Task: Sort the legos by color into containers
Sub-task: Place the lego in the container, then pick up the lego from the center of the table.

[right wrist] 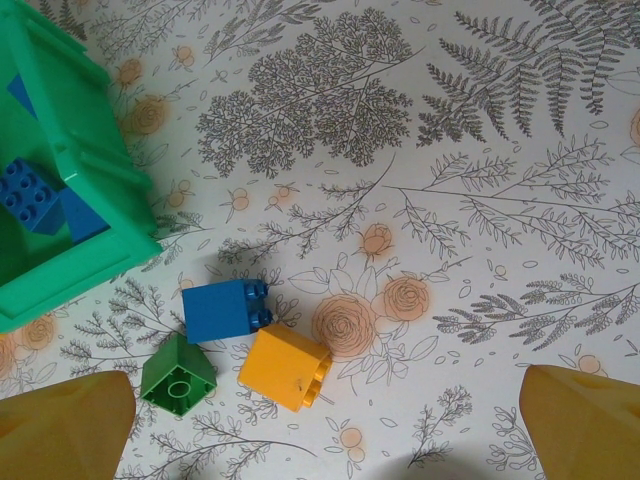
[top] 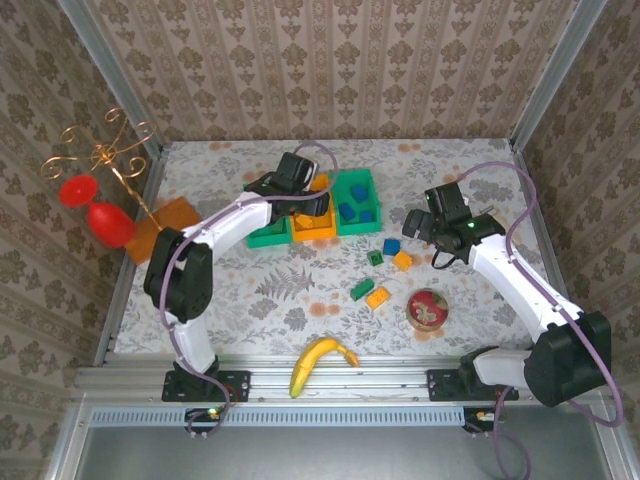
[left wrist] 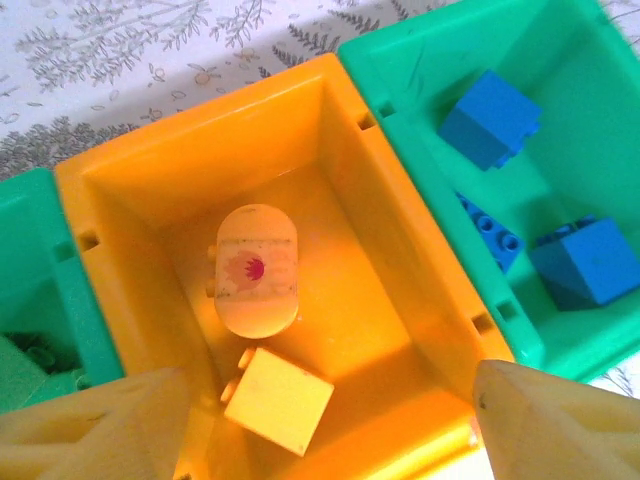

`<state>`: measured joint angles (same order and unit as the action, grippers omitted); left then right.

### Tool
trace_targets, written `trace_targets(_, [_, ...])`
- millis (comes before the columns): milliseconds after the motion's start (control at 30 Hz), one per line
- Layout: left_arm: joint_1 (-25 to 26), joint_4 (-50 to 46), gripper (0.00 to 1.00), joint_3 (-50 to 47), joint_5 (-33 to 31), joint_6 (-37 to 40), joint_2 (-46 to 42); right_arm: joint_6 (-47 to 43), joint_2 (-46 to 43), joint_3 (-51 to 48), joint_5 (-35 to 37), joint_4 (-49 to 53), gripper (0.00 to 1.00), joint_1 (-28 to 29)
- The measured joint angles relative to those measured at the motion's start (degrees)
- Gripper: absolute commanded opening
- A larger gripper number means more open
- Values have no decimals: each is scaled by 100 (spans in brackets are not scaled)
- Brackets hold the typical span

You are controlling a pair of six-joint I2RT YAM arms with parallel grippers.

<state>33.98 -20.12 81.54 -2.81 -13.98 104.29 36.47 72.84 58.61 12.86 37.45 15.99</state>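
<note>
The containers stand in a row: a green bin (top: pixel 266 237), an orange bin (top: pixel 314 226) and a second green bin (top: pixel 357 203). My left gripper (left wrist: pixel 325 435) hovers open over the orange bin (left wrist: pixel 150 180), where a yellow block (left wrist: pixel 277 400) and a rounded yellow piece (left wrist: pixel 257 270) lie on the floor. Blue legos (left wrist: pixel 490 118) sit in the right green bin (left wrist: pixel 420 60). My right gripper (right wrist: pixel 325 440) hangs open above a blue lego (right wrist: pixel 225 310), a green lego (right wrist: pixel 178 375) and an orange lego (right wrist: pixel 285 367) on the table. Another green lego (top: pixel 361 290) and orange lego (top: pixel 378 297) lie nearer the front.
A round red-rimmed tin (top: pixel 427 309) sits right of the loose legos. A banana (top: pixel 320 362) lies at the front edge. At the far left are a flat orange board (top: pixel 168 222), red glasses (top: pixel 108 222) and a gold wire stand (top: pixel 105 152).
</note>
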Motion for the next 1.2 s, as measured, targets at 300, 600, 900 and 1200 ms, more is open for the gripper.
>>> trace_targets(300, [573,57,100,-1088,4,-177,-1058,2,0,-105,-2,-9,100,0])
trace_targets(600, [1325,221,100,-1945,9,-166,-1591,48,17,-109,-2,-116,100,0])
trace_targets(900, [2063,721,100,-2448,70,-118,-1690,129,44,-109,-2,-120,100,0])
trace_targets(1200, [2684,905,94,-2492,127,-120,-1355,131,175,-109,-2,-122,100,0])
